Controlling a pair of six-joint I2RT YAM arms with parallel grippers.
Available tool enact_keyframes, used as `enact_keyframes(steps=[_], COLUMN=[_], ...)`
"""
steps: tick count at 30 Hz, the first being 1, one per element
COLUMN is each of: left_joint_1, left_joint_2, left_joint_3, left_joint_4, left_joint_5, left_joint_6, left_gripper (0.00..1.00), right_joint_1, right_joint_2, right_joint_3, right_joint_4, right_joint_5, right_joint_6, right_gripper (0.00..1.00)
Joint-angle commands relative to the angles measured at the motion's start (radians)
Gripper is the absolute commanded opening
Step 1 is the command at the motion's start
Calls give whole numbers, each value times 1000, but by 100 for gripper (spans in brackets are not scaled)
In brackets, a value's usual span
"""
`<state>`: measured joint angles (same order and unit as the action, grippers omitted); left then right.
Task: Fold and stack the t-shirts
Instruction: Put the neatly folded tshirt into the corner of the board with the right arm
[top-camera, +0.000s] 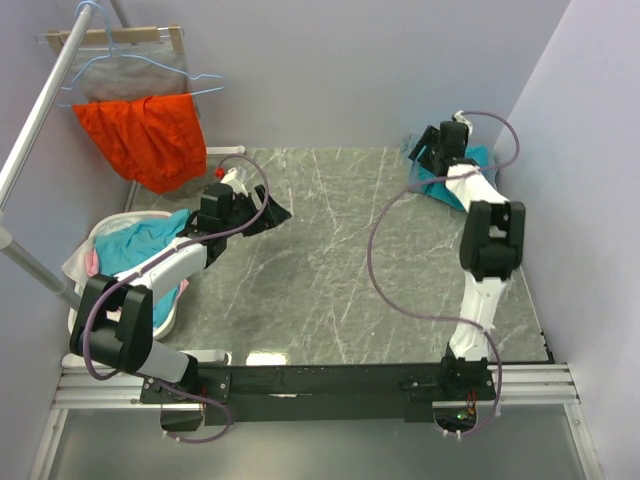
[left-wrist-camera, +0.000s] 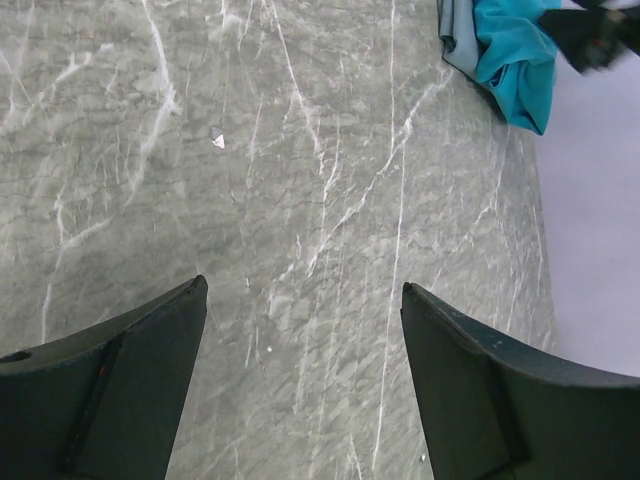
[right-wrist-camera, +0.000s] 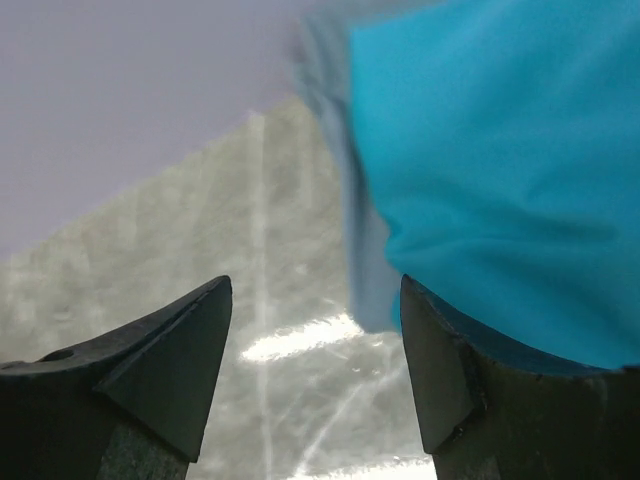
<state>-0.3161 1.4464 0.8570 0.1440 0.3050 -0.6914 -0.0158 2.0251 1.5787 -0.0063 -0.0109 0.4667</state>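
Note:
A bright teal t-shirt (top-camera: 479, 158) lies bunched at the table's far right, partly under my right arm. It also shows in the left wrist view (left-wrist-camera: 515, 60) and close up in the right wrist view (right-wrist-camera: 500, 150). A slate grey-blue shirt edge (right-wrist-camera: 362, 240) lies under it and also shows in the left wrist view (left-wrist-camera: 455, 35). My right gripper (top-camera: 422, 154) (right-wrist-camera: 315, 290) is open, its right finger above the teal cloth, holding nothing. My left gripper (top-camera: 274, 213) (left-wrist-camera: 300, 290) is open and empty above bare marble, left of the table's middle.
A white basket (top-camera: 170, 318) at the left edge holds more teal cloth (top-camera: 140, 245) and pale cloth. An orange-red garment (top-camera: 150, 135) hangs from a rack at the back left. Walls close in behind and on the right.

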Motion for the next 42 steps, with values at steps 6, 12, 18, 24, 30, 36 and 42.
enact_keyframes(steps=[6,12,18,24,30,36,42], left_joint_1=[-3,-5,-5,-3,0,2,2], left_joint_2=[-29,-18,-32,-174,-323,-365,-468], left_joint_3=[-4,2,-4,2,-7,27,-36], left_joint_4=[8,11,5,-105,-213,-365,-474], left_joint_5=[-21,-7,-23,-301,-538,-584,-710], left_joint_6=[16,13,15,33,7,-11,-49], left_gripper=[84,84,84,92,99,99,100], right_joint_1=[2,-1,2,10,54,135,244], right_joint_2=[92,60,6,-279,-506,-647,-773], right_joint_3=[96,73,35,-164,-318,-491,-698], right_joint_4=[-275,-351,-246,-80,-60,-83,-92], right_joint_5=[51,81,-9,-194,-366,-440,-377], right_joint_6=[16,12,-34,-65,-91,-88,-103], right_gripper=[75,75,73,75,78,99,100])
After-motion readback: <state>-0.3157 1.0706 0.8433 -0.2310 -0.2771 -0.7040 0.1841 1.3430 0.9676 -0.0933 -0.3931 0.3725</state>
